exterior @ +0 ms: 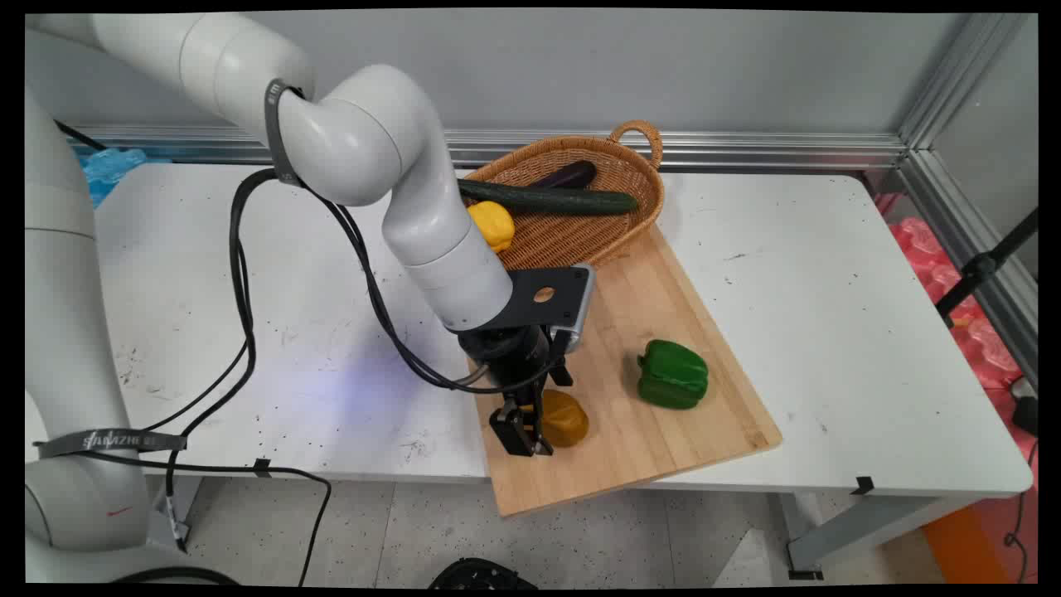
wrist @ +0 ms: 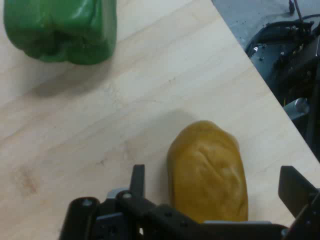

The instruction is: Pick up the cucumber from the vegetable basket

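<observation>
Straddling a brownish-yellow potato [wrist: 207,172] near the front of the wooden cutting board [exterior: 655,431], the gripper [exterior: 530,423] stood spread wide, unclenched, with a green bell pepper [exterior: 672,375] lying nearby to its right.

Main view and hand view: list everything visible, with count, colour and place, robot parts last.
potato: one, brownish yellow, on the board's near end, between the tool's fingers
green bell pepper: one, green, on the board, right of the potato
cutting board: one, light wood, on the table, overhanging its near edge
basket: one, tan wicker, at the board's far end
cucumber: one, dark green, lying across the basket
eggplant: one, dark purple, in the basket behind the cucumber
yellow bell pepper: one, yellow, in the basket's left part
table: one, white
tool: one, black, open around the potato
</observation>
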Controlling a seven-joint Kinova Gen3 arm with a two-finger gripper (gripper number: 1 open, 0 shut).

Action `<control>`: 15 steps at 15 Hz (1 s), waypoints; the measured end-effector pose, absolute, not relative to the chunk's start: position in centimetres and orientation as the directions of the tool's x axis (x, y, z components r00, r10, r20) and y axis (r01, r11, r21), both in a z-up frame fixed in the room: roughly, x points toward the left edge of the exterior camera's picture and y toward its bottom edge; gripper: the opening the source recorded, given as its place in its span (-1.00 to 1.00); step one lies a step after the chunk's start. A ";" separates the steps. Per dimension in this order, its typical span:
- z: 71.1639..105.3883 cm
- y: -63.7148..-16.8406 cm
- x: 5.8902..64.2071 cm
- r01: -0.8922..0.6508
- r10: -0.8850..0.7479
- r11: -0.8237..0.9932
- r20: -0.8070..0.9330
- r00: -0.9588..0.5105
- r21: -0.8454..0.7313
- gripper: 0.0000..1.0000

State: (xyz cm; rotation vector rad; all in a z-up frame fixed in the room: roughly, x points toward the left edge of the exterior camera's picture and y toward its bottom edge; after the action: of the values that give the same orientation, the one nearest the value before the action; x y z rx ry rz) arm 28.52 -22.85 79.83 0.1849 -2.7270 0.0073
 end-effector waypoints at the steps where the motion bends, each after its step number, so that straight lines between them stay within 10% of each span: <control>1: 80.1 -22.8 28.5 -0.132 -0.129 0.991 0.404 -0.906 0.020 1.00; 15: 90.5 -22.1 33.9 -0.255 -0.241 0.966 0.471 -0.849 0.034 1.00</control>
State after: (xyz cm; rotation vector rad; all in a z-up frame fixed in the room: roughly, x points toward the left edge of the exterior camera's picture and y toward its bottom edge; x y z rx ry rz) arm 33.86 -22.05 90.52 0.3529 -2.6269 0.0403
